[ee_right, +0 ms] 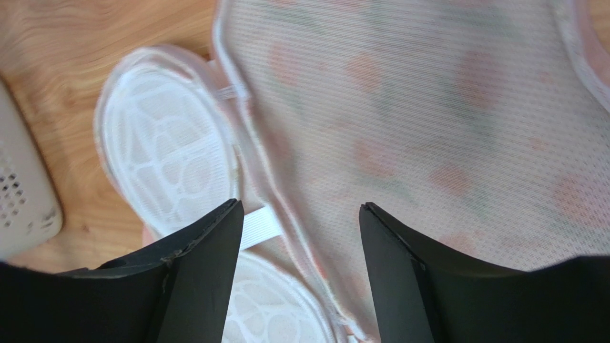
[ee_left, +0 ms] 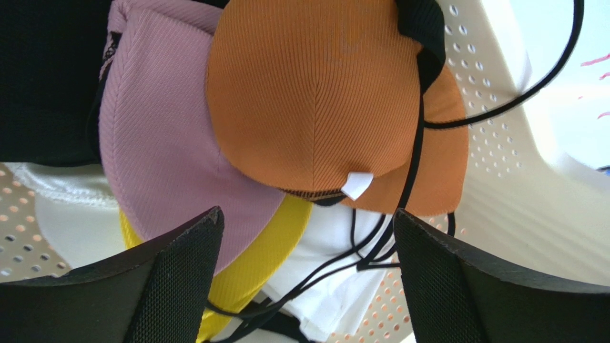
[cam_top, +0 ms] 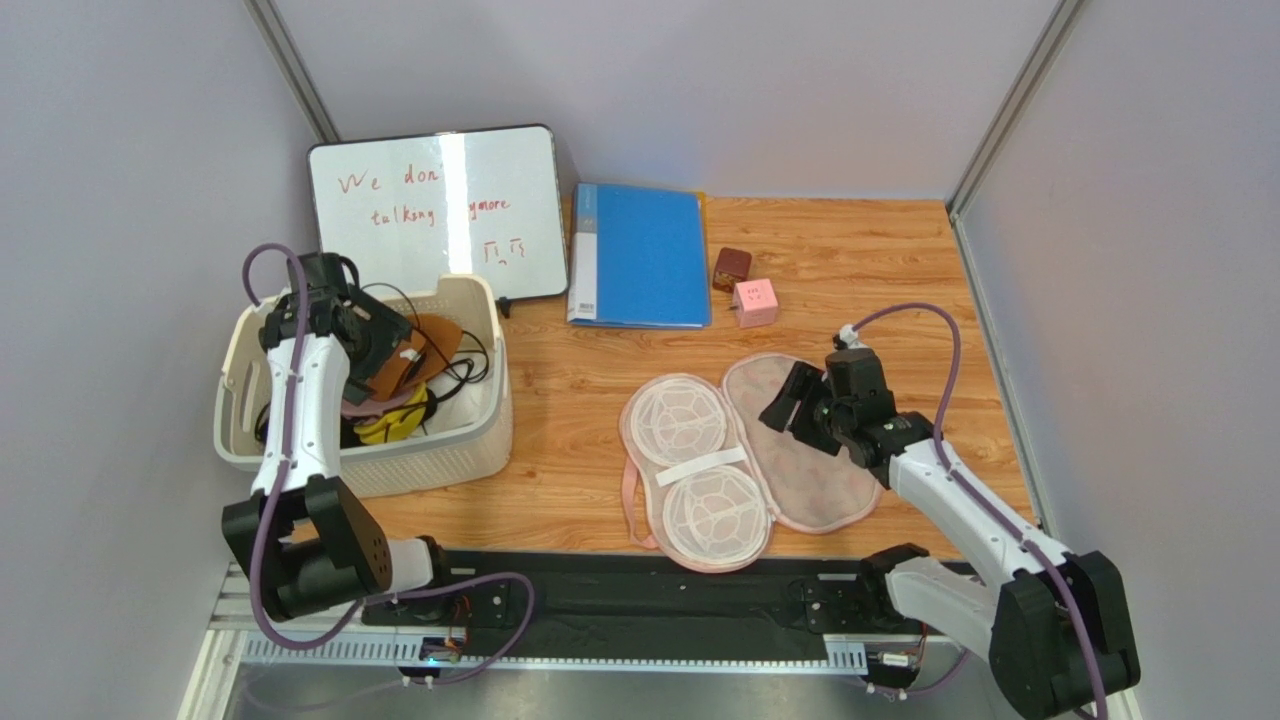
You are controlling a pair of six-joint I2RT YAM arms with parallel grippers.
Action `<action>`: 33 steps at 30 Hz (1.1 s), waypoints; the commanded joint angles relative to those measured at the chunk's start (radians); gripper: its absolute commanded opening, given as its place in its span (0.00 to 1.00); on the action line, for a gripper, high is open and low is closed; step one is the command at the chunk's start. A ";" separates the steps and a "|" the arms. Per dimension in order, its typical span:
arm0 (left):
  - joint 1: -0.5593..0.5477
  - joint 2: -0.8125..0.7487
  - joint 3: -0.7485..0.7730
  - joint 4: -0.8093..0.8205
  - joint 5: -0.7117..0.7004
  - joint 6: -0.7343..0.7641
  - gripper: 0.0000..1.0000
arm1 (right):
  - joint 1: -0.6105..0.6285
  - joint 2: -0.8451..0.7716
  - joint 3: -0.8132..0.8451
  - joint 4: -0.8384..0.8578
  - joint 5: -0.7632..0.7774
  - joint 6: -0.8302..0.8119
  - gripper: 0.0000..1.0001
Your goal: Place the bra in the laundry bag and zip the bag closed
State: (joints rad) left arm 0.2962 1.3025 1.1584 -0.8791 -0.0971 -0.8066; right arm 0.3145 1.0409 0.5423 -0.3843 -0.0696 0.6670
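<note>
The orange-brown ribbed bra with two rounded cups (ee_left: pixel 315 100) lies on top of the clothing pile inside the cream perforated plastic basket (cam_top: pixel 451 450). In the left wrist view it sits at 12 o'clock from the left gripper (ee_left: pixel 306 212), whose jaws stand wide with nothing between them. The upper cup overlaps the second, so the long axis runs roughly from 10 to 4 o'clock. The thin black straps (ee_left: pixel 415 164) trail toward 5 o'clock, between the fingers.

A pink ribbed garment (ee_left: pixel 157 143) lies just beside the bra at 9 o'clock and partly under it. A yellow garment (ee_left: pixel 265 257) shows below both. The basket wall closes in at 3 o'clock, so the open approach is judged to be from above.

The beige-pink printed laundry bag (cam_top: pixel 679 420) lies open on the wooden table (cam_top: pixel 571 390), at 3 o'clock from the basket and well apart. Its long axis runs about 8 to 2 o'clock. The right gripper (ee_right: pixel 301 207) hangs over the printed half, jaws apart and holding nothing. The left arm is the nearer to the bra.
</note>
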 commanded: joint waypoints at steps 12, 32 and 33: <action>0.009 0.170 0.037 0.057 -0.110 -0.065 0.86 | 0.077 -0.076 0.122 -0.102 -0.122 -0.133 0.67; 0.009 -0.353 0.039 0.040 -0.127 0.082 0.00 | 0.087 -0.113 0.133 -0.157 -0.137 -0.164 0.65; 0.011 -0.379 0.055 0.040 -0.062 0.099 0.00 | 0.090 -0.110 0.131 -0.154 -0.142 -0.164 0.65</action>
State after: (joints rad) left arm 0.2974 1.0031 1.1553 -0.8360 -0.2504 -0.7986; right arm 0.3962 0.9413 0.6350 -0.5388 -0.1921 0.5251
